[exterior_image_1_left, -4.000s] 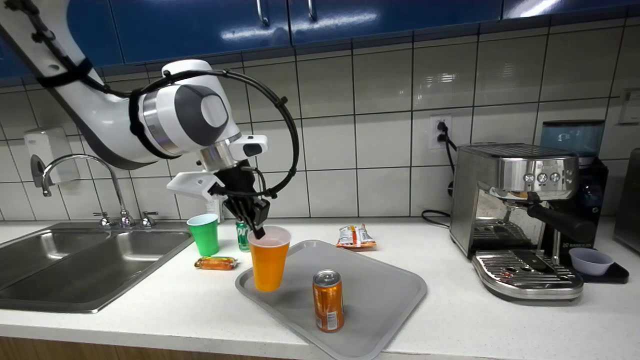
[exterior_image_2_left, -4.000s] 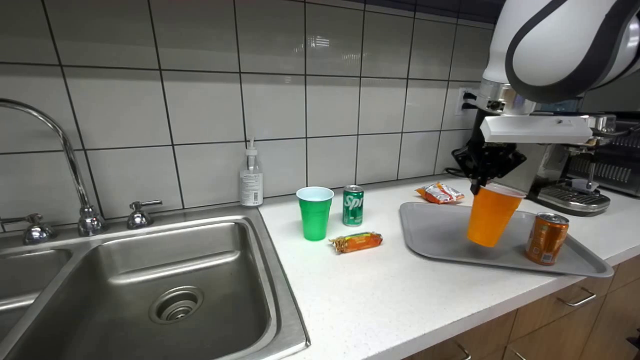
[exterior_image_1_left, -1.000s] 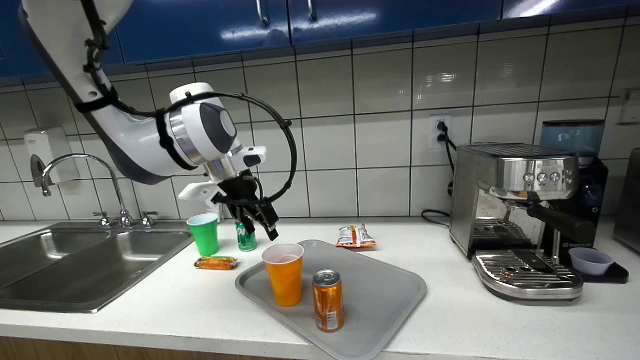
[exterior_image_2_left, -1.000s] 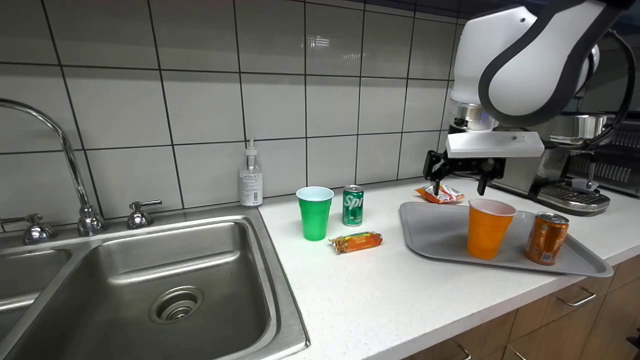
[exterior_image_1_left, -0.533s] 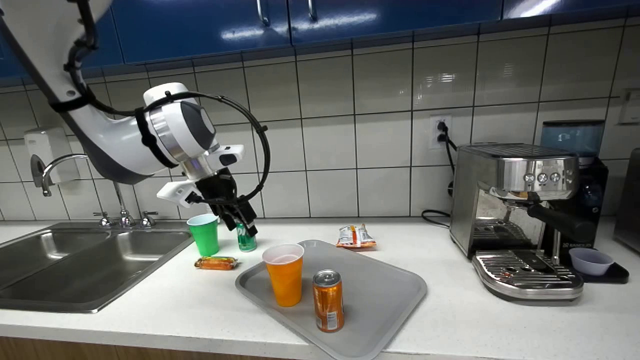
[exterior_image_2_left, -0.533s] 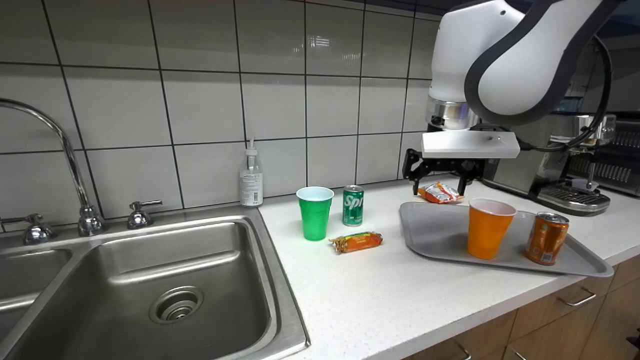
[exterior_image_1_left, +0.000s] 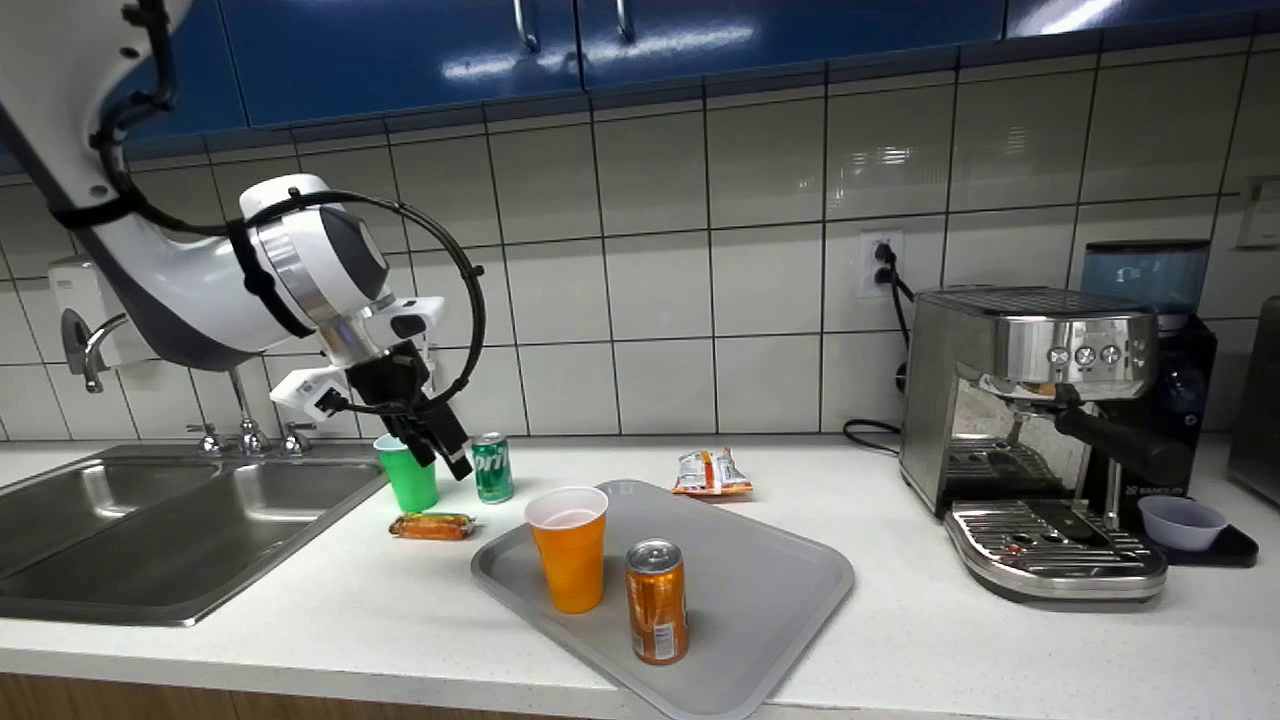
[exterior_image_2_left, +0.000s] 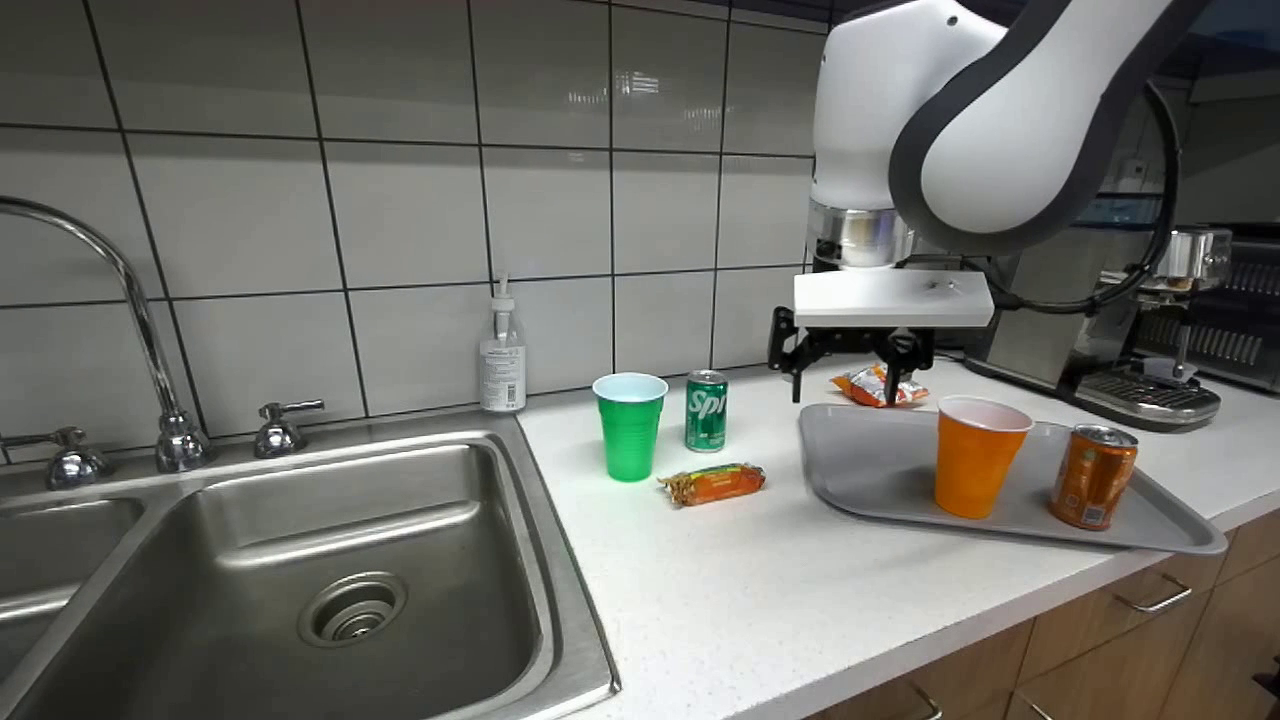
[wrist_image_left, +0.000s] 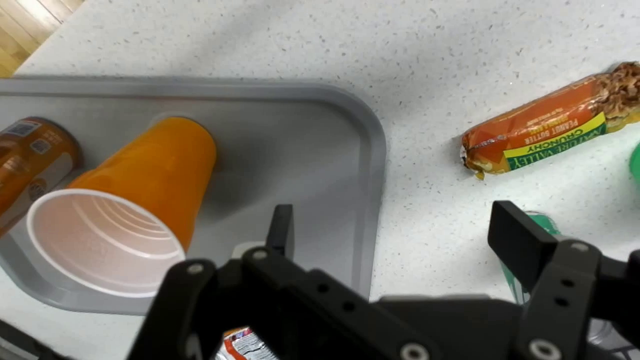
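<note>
My gripper (wrist_image_left: 392, 220) stands wide open with nothing between its fingers, raised above the counter beside the grey tray (wrist_image_left: 300, 150). In the wrist view a green Sprite can shows partly behind one finger (wrist_image_left: 522, 240). On the tray an orange cup (exterior_image_2_left: 980, 455) stands upright next to an orange soda can (exterior_image_2_left: 1094, 477). A granola bar in an orange wrapper (wrist_image_left: 542, 120) lies on the counter. Near it are a green cup (exterior_image_2_left: 631, 430) and the Sprite can (exterior_image_2_left: 706, 412), both upright. In an exterior view the gripper partly covers the green cup (exterior_image_1_left: 410, 490).
A snack bag (exterior_image_1_left: 712, 473) lies behind the tray by the tiled wall. The metal sink (exterior_image_2_left: 300, 560) with its faucet (exterior_image_2_left: 140, 330) adjoins the counter, near a soap bottle (exterior_image_2_left: 502, 355). An espresso machine (exterior_image_1_left: 1030, 430) stands farther along. Blue cabinets (exterior_image_1_left: 780, 40) hang above.
Four seconds ago my gripper held the orange cup tilted over the tray; now the cup is released and upright there. The open gripper has since moved away from it, toward the green cup's side.
</note>
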